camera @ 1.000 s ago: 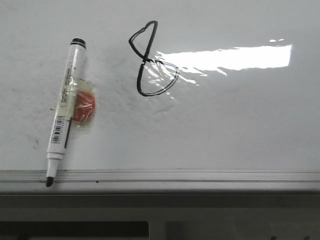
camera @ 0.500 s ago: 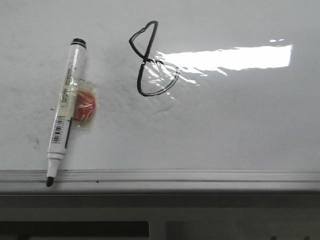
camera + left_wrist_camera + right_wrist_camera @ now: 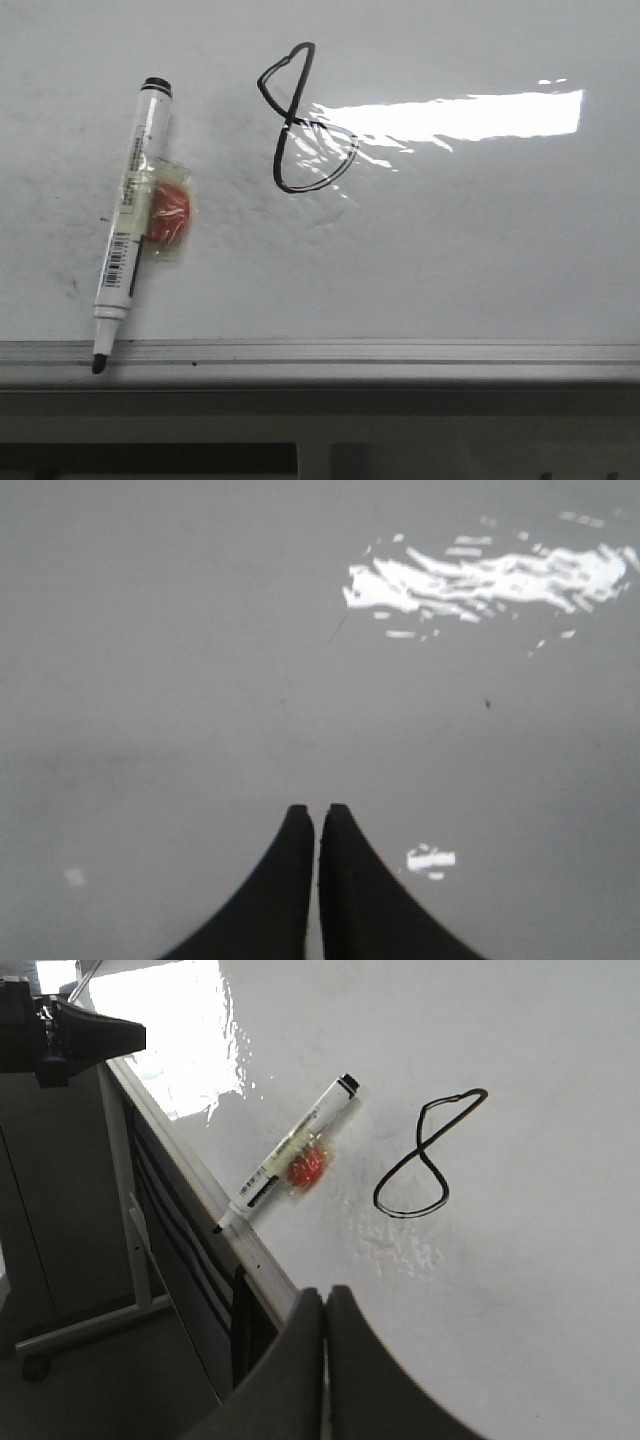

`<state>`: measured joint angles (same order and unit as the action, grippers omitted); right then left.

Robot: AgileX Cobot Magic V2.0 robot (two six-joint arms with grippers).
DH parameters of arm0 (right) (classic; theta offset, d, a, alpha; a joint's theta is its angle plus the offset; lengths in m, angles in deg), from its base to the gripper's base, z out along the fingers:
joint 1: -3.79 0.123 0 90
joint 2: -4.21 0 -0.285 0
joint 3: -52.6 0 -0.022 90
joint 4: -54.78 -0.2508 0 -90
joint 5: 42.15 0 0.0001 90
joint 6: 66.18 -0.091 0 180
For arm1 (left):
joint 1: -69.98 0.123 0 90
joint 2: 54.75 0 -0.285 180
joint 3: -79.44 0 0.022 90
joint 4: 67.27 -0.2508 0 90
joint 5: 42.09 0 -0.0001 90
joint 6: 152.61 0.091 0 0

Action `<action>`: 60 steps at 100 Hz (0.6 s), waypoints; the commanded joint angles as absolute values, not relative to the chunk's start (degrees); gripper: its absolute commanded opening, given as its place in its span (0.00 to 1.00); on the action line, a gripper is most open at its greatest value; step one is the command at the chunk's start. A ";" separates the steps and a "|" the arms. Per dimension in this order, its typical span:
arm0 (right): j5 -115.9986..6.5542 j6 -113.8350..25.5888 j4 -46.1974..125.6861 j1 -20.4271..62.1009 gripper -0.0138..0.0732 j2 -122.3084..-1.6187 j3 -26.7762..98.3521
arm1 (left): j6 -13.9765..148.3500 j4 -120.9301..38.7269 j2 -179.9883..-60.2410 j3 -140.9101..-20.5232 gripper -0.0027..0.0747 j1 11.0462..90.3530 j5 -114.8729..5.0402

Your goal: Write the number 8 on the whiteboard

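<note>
The number 8 [image 3: 305, 120] is drawn in thin black line on the whiteboard [image 3: 450, 250], with a pointed upper loop and a rounder lower loop. It also shows in the right wrist view [image 3: 428, 1155]. A white marker [image 3: 128, 225] with a black cap and a red tag lies on the board left of the figure, its tip over the grey edge rail [image 3: 350, 355]. My left gripper [image 3: 318, 810] is shut and empty over bare board. My right gripper [image 3: 325, 1292] is shut and empty near the board's edge, apart from the marker [image 3: 290, 1160].
A bright glare patch [image 3: 460, 115] lies right of the figure. Below the rail is a dark frame [image 3: 300, 440]. In the right wrist view a metal stand with a castor [image 3: 70, 1330] is on the floor beside the board, and a dark arm part [image 3: 60, 1030] is above it.
</note>
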<state>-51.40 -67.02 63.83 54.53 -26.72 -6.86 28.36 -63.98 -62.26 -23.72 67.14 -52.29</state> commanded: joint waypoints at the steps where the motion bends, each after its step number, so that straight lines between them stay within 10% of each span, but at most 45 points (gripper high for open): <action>1: -47.08 -66.55 64.48 54.39 0.09 -26.92 -5.33 | 29.15 -63.91 -60.65 -21.40 0.01 67.70 -53.14; 60: -47.08 -66.55 64.48 54.39 0.09 -26.92 -5.33 | 27.39 -65.87 -60.65 -21.40 0.01 67.04 -58.37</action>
